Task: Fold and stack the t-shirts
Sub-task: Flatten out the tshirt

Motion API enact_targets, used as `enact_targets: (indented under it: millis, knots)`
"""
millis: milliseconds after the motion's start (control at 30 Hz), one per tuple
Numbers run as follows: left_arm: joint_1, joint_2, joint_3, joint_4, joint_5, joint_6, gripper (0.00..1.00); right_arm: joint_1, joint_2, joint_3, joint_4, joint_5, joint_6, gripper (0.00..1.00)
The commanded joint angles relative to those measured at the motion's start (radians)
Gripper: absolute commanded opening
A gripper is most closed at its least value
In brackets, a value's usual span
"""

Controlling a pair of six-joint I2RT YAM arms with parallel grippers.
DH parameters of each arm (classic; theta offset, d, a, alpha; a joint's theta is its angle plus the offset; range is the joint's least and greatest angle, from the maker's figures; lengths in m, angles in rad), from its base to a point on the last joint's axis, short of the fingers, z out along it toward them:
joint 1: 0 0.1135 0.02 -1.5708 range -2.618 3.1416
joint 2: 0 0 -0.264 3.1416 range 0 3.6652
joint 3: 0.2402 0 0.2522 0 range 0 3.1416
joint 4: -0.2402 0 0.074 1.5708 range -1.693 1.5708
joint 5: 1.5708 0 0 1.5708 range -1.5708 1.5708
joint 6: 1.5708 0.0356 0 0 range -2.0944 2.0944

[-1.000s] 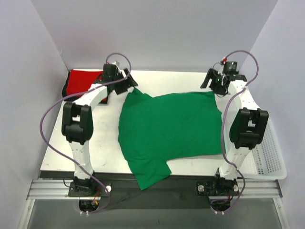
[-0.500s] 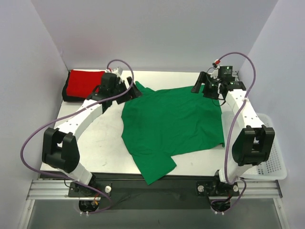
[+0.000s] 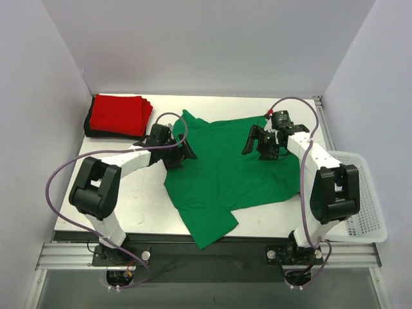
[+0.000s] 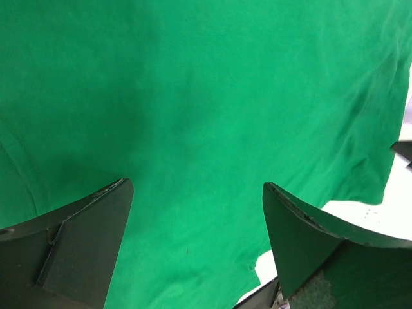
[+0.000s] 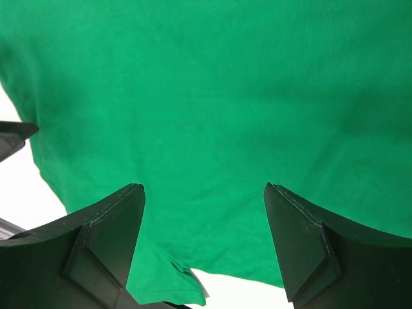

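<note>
Fingers spread wide, the left gripper (image 3: 185,154) hovers at the ten o'clock edge of the green t-shirt (image 3: 232,174) rumpled mid-table (image 3: 132,196), the right gripper (image 3: 252,143) at one o'clock. Light, limp cloth, likely best pinched at hems. A folded red shirt (image 3: 118,114) lies at ten o'clock.

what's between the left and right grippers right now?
Only the green t-shirt: in the top view its fabric spans the gap from left gripper to right gripper, nothing else on it.

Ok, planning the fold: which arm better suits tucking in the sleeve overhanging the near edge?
Left, probably: the left gripper hovers open over the green t-shirt, nearer that sleeve than the right gripper.
</note>
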Motion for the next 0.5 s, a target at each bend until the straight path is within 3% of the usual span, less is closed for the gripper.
enact_targets:
  millis: [0, 333, 467]
  knots:
    - [0.017, 0.052, 0.006, 0.106, 0.042, -0.033, 0.93, 0.019, 0.039, -0.025, -0.011, 0.004, 0.023, 0.76]
    - [0.141, 0.155, 0.021, 0.101, 0.079, 0.002, 0.93, 0.058, 0.138, -0.028, -0.002, 0.004, 0.031, 0.75]
    - [0.173, 0.213, 0.117, 0.014, 0.083, 0.079, 0.93, 0.069, 0.188, -0.013, -0.005, -0.002, 0.043, 0.75]
